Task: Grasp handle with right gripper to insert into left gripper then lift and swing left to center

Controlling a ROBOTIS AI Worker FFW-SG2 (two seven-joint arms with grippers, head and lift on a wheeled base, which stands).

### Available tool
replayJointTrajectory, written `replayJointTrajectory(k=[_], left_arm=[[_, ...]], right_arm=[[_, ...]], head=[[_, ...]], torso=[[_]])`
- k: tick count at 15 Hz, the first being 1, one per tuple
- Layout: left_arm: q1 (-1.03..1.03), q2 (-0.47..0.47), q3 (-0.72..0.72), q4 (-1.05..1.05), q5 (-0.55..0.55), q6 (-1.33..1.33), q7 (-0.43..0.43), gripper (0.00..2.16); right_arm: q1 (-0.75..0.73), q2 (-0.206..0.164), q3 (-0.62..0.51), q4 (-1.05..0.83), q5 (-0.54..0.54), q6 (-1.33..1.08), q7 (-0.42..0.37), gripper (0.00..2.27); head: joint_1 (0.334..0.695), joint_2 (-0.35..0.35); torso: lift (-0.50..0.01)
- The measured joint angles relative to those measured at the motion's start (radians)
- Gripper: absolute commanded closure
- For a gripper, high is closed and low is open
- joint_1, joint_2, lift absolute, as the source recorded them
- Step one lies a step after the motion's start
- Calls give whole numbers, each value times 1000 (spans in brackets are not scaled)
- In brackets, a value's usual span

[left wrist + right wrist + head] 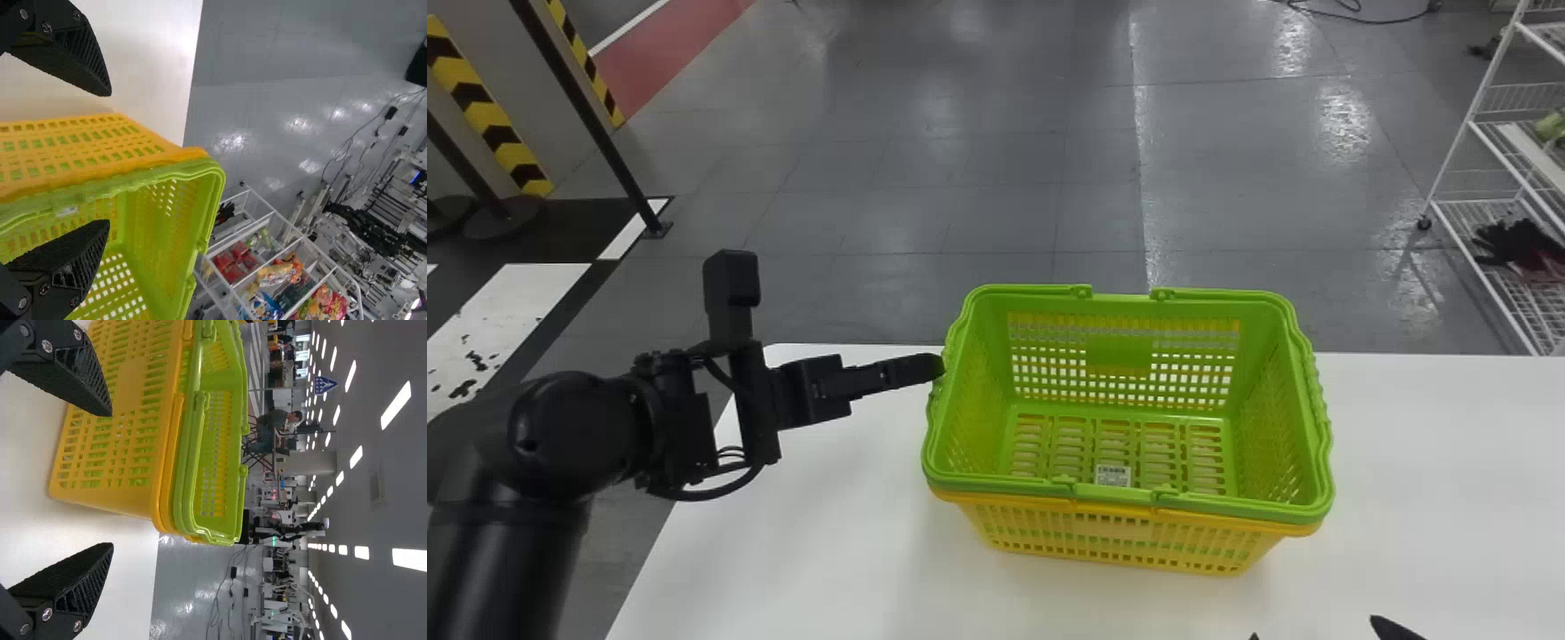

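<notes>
Head view: 2 nested baskets [996,487], long axis left to right, lie ahead-left of right gripper [112,479]
Right gripper: fingers apart, empty
Left gripper [110,157]: nearer, also released

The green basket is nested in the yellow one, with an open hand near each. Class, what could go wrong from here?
The green basket's handle lies folded against the rim, so the right hand might pinch the rim instead.
The green basket sits inside the yellow basket, rims close together, so a lift could drag both up.
The left hand is close beside the baskets; a small sideways move could bump them.
</notes>
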Motion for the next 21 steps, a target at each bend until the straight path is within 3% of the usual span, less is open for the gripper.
replayJointTrajectory(k=[9,21], left_arm=[[-33,-32,-25,12,20,30,-1,147],[-58,-32,-7,-14,199,121,4,151]], right_arm=[[0,1,-4,3,0,22,-2,103],[0,4,-8,3,0,42,-2,107]], head=[[695,111],[695,58]], torso=[[-93],[-93]])
